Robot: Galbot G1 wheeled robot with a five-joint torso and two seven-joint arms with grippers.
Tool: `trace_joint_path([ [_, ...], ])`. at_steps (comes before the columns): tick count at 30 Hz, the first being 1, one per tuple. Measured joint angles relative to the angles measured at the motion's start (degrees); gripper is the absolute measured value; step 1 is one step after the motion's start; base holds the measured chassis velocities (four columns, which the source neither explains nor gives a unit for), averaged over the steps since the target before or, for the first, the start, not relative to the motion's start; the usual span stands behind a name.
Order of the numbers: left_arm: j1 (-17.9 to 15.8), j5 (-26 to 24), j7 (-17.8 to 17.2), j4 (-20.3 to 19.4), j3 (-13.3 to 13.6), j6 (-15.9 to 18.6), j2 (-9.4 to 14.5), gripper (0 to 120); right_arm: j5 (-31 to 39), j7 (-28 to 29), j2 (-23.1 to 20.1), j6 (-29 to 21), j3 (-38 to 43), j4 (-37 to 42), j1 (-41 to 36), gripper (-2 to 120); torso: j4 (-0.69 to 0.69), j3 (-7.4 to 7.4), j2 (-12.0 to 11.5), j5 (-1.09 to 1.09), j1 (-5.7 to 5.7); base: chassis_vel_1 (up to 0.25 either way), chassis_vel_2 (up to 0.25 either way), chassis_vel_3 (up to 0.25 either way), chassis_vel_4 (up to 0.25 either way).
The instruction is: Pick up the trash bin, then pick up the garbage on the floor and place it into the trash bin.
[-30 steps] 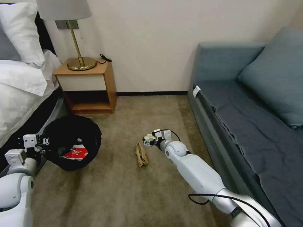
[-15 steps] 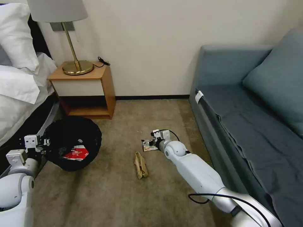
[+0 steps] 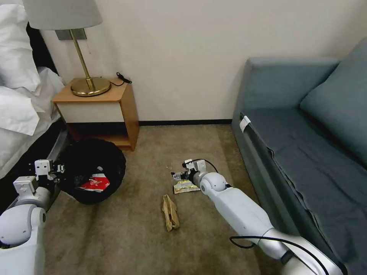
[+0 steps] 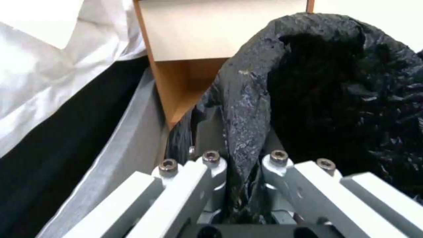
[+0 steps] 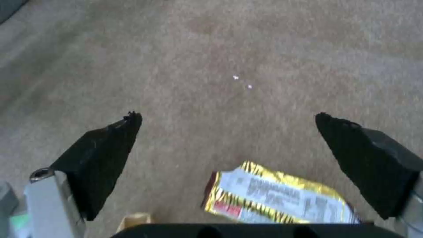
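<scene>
The trash bin (image 3: 93, 160), lined with a crinkly black bag (image 4: 330, 82), hangs tilted at the left, next to the bed. My left gripper (image 3: 57, 168) (image 4: 242, 165) is shut on its bagged rim. A red-white wrapper (image 3: 93, 183) lies inside the bin. The garbage on the carpet is a silvery-yellow snack wrapper (image 3: 185, 187) (image 5: 277, 195) and a tan crumpled paper (image 3: 170, 213). My right gripper (image 3: 177, 176) (image 5: 228, 116) is low over the carpet, open and empty. The snack wrapper lies just behind its fingertips (image 5: 110, 148).
A wooden nightstand (image 3: 99, 110) with a brass lamp (image 3: 88, 86) stands against the wall behind the bin. White bedding (image 3: 19, 114) is at the left. A blue-grey sofa (image 3: 306, 152) lines the right side. Open carpet (image 3: 133, 236) lies between them.
The snack wrapper was on the carpet by the open right gripper a second ago. It still lies loose on the carpet and the gripper is still open. The whole head view has shifted.
</scene>
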Motion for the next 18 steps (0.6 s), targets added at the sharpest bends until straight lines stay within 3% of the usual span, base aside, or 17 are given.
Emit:
trace_joint_path([
  [10,1.2,0.0,1.1,0.2,-0.9,-0.8,0.2,4,-0.1,-2.9,-0.8,-4.9,-3.1,2.7,0.6,100,0.01,0.0,0.0,0.0,0.0,-0.044,0.034,0.044,-0.039],
  [18,2.1,0.1,2.4,0.0,-1.6,-1.0,-0.1,4,-3.0,-10.1,-1.0,-11.7,-5.0,3.8,0.3,100,0.01,0.0,0.0,-0.01,0.0,0.0,0.0,0.0,0.0],
])
